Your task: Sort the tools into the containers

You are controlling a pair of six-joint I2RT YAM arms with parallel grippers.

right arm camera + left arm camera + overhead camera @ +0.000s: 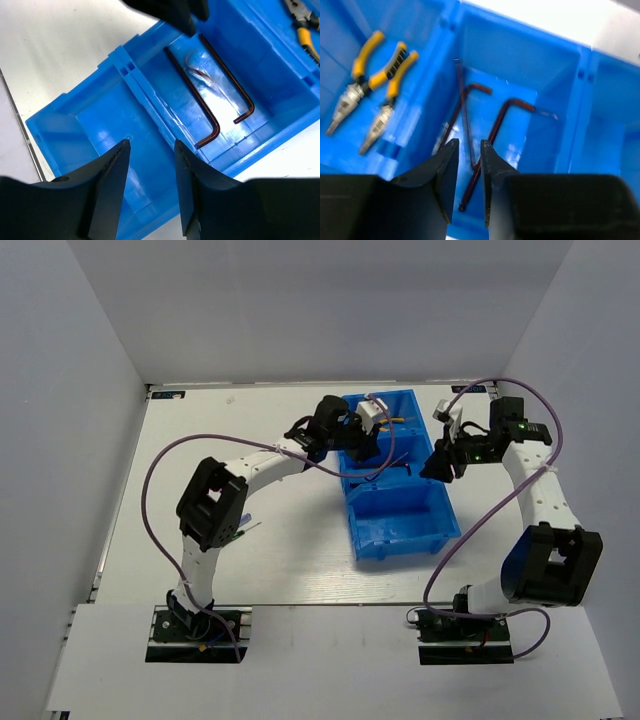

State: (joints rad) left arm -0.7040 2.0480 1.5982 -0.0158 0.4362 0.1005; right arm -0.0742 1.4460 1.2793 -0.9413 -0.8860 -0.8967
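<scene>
My left gripper (469, 150): narrowly parted, empty; hex keys (499, 125) directly beneath.
Dropping lower, I could snag one; it might lift out.

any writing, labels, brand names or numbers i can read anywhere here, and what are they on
No text can be read in any view.
Far left corner sticker on the table: too small to read.
Far right corner sticker: too small to read.
Blue bins, pliers, hex keys: no markings show.
</scene>
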